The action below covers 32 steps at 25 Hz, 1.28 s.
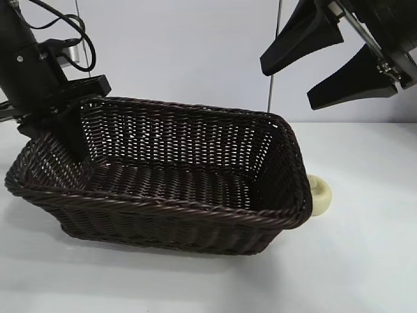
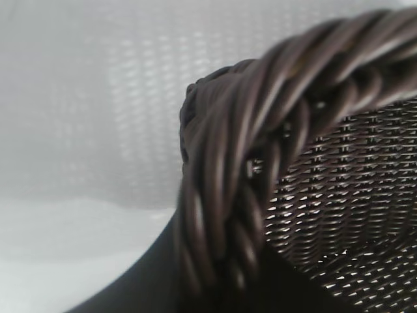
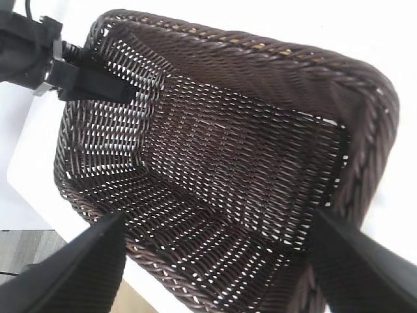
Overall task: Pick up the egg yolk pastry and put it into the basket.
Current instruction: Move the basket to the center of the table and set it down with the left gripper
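The dark brown woven basket [image 1: 163,202] stands in the middle of the white table. The pale egg yolk pastry [image 1: 320,194] lies on the table outside it, touching its right end wall. My left gripper [image 1: 62,140] is shut on the basket's braided rim [image 2: 260,130] at the left end, with one finger inside the wall. My right gripper [image 1: 288,85] is open and empty, high above the basket's right end, and looks down into the basket [image 3: 260,49]. The pastry is hidden in both wrist views.
The white table [image 1: 365,261] extends to the right of and in front of the basket. The left arm's black body [image 3: 39,52] stands at the basket's left corner.
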Tool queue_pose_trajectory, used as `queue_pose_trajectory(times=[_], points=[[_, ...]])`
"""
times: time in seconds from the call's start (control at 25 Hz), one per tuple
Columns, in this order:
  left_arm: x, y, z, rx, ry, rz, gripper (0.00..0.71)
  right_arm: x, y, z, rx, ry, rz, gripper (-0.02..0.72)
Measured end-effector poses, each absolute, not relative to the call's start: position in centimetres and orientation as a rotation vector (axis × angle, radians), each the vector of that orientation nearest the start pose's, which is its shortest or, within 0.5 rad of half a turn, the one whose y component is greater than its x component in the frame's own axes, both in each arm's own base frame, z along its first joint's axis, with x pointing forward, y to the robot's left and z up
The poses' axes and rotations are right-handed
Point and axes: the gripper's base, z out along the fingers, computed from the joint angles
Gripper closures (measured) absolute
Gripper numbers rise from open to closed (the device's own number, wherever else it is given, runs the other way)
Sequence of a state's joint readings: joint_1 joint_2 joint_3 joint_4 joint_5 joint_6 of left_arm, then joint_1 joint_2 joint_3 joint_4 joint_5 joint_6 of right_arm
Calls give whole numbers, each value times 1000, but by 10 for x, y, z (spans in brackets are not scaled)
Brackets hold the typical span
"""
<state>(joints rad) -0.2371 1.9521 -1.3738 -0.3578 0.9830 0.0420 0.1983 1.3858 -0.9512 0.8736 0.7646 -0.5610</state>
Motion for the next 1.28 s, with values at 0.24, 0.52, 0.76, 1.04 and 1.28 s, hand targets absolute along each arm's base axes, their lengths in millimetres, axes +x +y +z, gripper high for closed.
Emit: queue_pose_trajectory(times=[0.24,0.52,0.76,1.04,1.28], points=[[371,-102,184,46,3033,-415,613,262,102,283,-304,2443,841,143],[373,-98,184,58,3022,-455,613,262,102,283,-306,2444,840,143],[373,-99,184,79,3017,-476,613,262,102,282,-306,2443,838,143],[373,-99,184,82,3015,-475,613,263,101,282,-305,2440,829,143],[375,-99,169,73,3060,-477,613,263,101,282,-305,2440,829,143]])
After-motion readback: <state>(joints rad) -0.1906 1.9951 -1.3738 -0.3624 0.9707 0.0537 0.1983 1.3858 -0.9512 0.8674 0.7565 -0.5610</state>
